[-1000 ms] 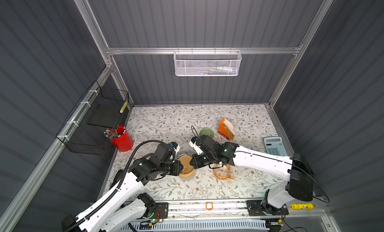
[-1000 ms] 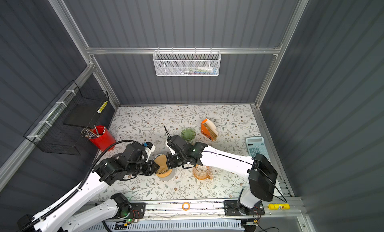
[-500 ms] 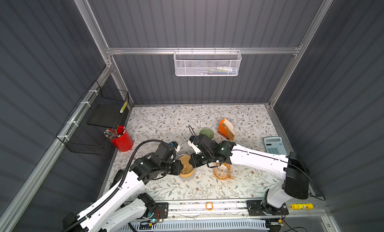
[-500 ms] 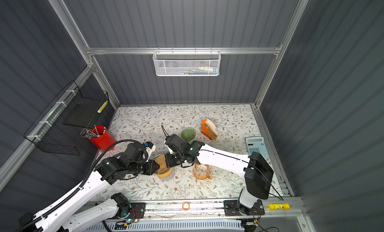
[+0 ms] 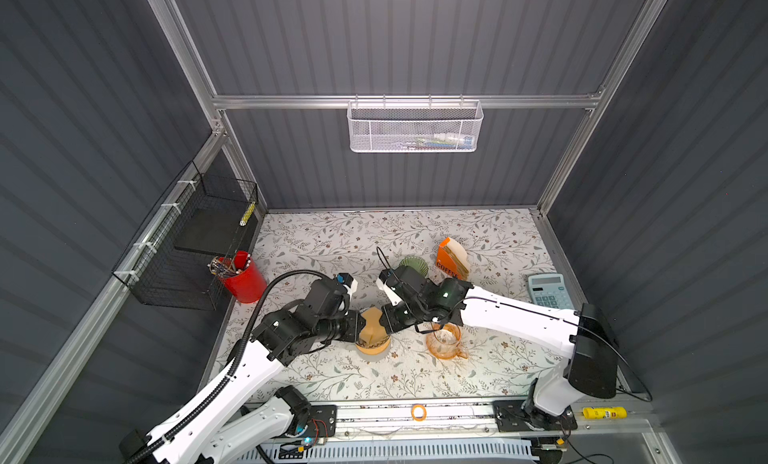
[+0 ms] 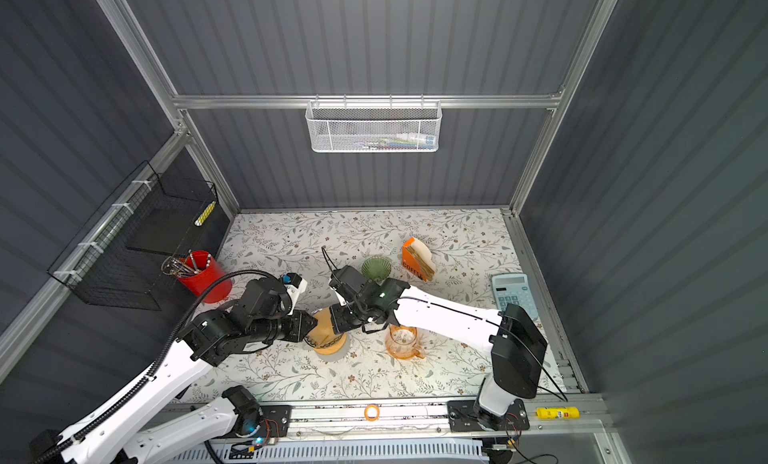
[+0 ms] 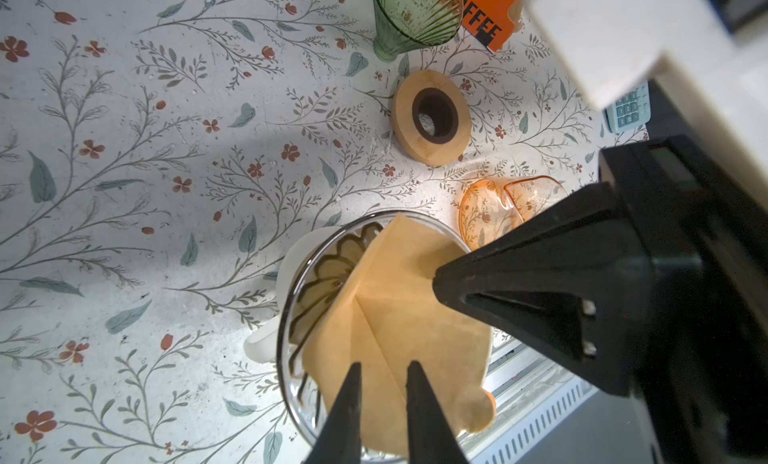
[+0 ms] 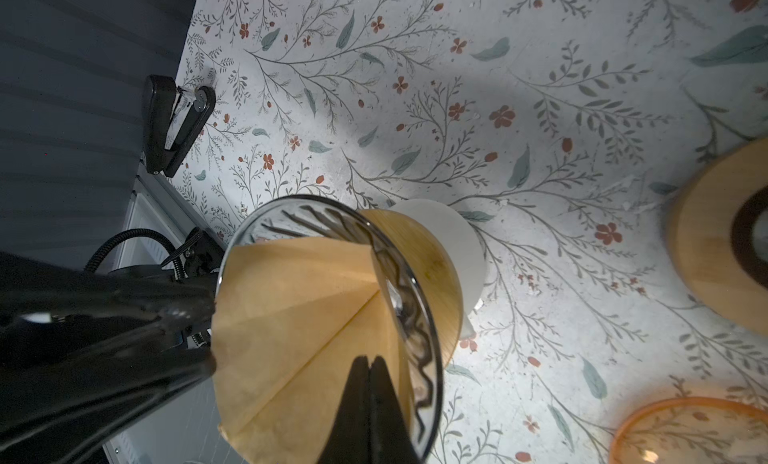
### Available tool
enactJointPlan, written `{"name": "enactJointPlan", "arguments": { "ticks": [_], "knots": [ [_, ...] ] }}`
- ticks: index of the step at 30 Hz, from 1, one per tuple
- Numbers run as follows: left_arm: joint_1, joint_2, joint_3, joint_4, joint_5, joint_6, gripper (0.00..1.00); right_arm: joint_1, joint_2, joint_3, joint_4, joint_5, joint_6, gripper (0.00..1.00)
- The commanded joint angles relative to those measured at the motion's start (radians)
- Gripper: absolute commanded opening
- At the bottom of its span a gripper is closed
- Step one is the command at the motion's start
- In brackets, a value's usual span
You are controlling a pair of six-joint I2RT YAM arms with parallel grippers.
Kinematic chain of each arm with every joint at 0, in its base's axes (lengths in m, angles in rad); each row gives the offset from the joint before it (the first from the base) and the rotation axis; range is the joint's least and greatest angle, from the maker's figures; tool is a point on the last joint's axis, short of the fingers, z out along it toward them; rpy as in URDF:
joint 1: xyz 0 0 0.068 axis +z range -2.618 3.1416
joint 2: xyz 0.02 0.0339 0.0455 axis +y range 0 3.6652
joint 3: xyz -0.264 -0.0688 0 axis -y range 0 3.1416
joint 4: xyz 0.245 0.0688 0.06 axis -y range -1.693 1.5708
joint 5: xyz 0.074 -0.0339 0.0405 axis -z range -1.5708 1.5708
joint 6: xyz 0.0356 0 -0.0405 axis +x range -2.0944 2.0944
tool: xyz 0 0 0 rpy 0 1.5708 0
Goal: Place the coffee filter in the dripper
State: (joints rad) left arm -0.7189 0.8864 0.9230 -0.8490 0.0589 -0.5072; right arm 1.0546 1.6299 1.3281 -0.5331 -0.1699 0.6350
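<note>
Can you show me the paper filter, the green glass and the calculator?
paper filter [image 7: 415, 329]: left wrist view, beside its fold.
green glass [image 6: 376, 268]: in a top view, inside its ribbed bowl.
calculator [image 5: 548, 298]: in a top view, on its keys.

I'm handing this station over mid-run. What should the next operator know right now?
Left gripper: jaws slightly apart at the edge of the filter; a grip cannot be confirmed.
Right gripper: shut, tip at the filter inside the dripper.
Things: the filter lies open in the dripper, leaning to one side and sticking out past the rim.
Done: the filter is in the dripper.
Left: probably seat it evenly, then let go and pull both grippers back.
</note>
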Motion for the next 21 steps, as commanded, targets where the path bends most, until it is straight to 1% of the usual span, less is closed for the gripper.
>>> {"name": "enactJointPlan", "arguments": {
  "ticks": [1, 11, 21],
  "knots": [
    [-0.001, 0.003, 0.024, -0.031, -0.031, 0.014, 0.21, 0.004, -0.025, 0.029, -0.027, 0.014, -0.015, 0.03],
    [0.001, 0.002, 0.017, -0.047, -0.051, 0.011, 0.19, 0.003, -0.062, 0.033, -0.062, 0.061, -0.03, 0.03],
    [0.0, 0.015, -0.009, -0.047, -0.05, 0.015, 0.18, 0.003, -0.064, 0.013, -0.077, 0.079, -0.034, 0.03]
  ]
}}
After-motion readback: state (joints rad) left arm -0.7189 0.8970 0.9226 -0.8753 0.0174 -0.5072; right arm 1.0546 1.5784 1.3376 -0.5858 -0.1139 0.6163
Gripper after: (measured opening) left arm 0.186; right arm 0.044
